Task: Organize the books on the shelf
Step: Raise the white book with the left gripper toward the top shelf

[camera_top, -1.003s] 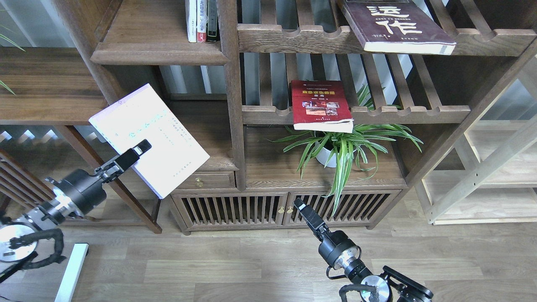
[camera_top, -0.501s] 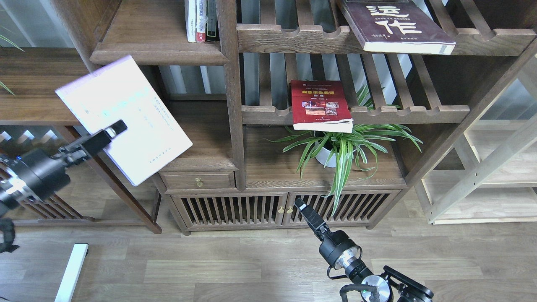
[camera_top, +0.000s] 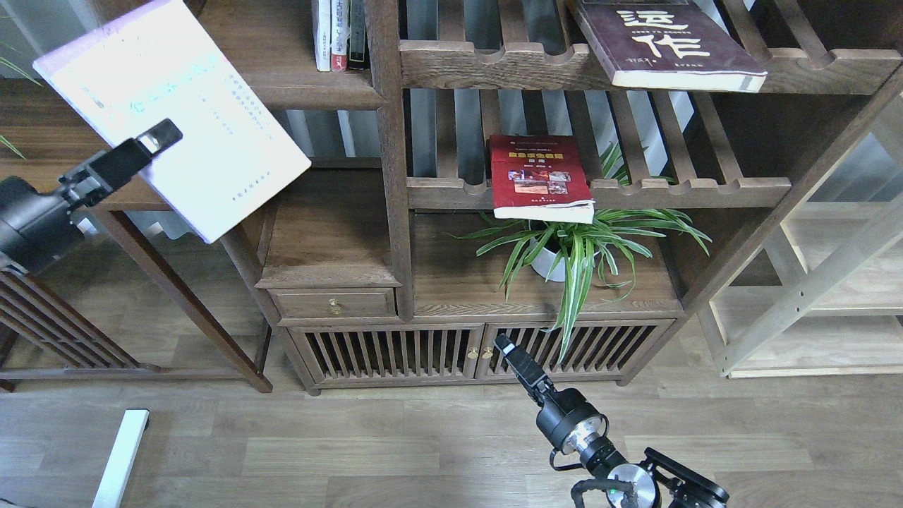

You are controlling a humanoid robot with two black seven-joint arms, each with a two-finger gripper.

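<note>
My left gripper (camera_top: 159,137) is shut on the pale lavender-white book (camera_top: 176,113), holding it tilted in the air at the upper left, in front of the flat dark shelf (camera_top: 282,85). The red book (camera_top: 537,176) lies on the middle slatted rack, its front edge overhanging. The big maroon book (camera_top: 663,42) lies on the upper slatted rack. My right gripper (camera_top: 506,349) hangs low before the cabinet doors; its fingers look closed together with nothing in them.
Three thin volumes (camera_top: 340,32) stand upright at the shelf's right end against a post. A potted spider plant (camera_top: 564,247) sits under the red book. A pale wood shelving unit (camera_top: 811,282) stands at right. A low dark side table (camera_top: 63,141) is at left.
My left arm has lifted the pale book up and to the left, from beside the drawer ledge to the level of the flat shelf. The right arm has stayed still.
</note>
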